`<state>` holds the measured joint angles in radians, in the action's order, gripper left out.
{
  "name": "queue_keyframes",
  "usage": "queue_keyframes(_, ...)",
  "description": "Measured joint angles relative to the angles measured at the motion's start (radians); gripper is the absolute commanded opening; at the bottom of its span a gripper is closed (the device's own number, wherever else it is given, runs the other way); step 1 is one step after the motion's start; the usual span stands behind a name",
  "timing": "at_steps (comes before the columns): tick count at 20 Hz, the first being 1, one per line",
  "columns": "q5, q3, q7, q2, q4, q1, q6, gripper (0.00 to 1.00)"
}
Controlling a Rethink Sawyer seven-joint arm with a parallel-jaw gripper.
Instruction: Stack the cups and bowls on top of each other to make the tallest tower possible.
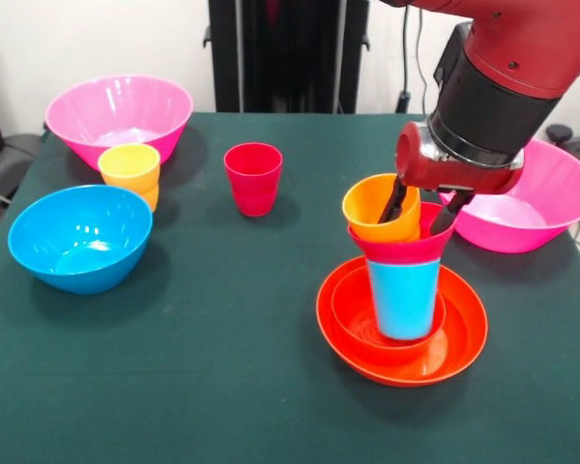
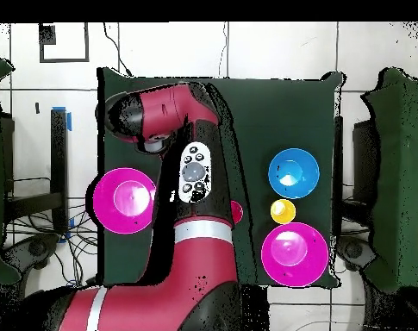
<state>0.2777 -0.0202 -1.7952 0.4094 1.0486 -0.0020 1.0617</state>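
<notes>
A wide orange bowl (image 1: pixel 464 333) holds a small orange bowl (image 1: pixel 353 309). A blue cup (image 1: pixel 403 298) stands in it, with a crimson bowl (image 1: pixel 396 251) on top. An orange cup (image 1: pixel 377 213) leans tilted in the crimson bowl. My gripper (image 1: pixel 411 226) straddles that cup's right wall, one finger inside the cup and one outside, set apart. A red cup (image 1: pixel 253 177) stands alone at mid table. A yellow cup (image 1: pixel 130 164) sits on something orange. In the overhead view my arm hides the stack and the gripper.
A blue bowl (image 1: pixel 80 237) sits at the left in the front view, but at the right in the overhead view (image 2: pixel 293 172). One pink bowl (image 1: pixel 119 114) is far left and another (image 1: pixel 541 198) is right, beside my arm. The overhead view shows the yellow cup (image 2: pixel 283 211).
</notes>
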Motion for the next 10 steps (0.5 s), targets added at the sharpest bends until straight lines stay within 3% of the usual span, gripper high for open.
queue_keyframes(10,0.0,0.004,0.0,-0.007,-0.062,0.0,0.0,1.0)
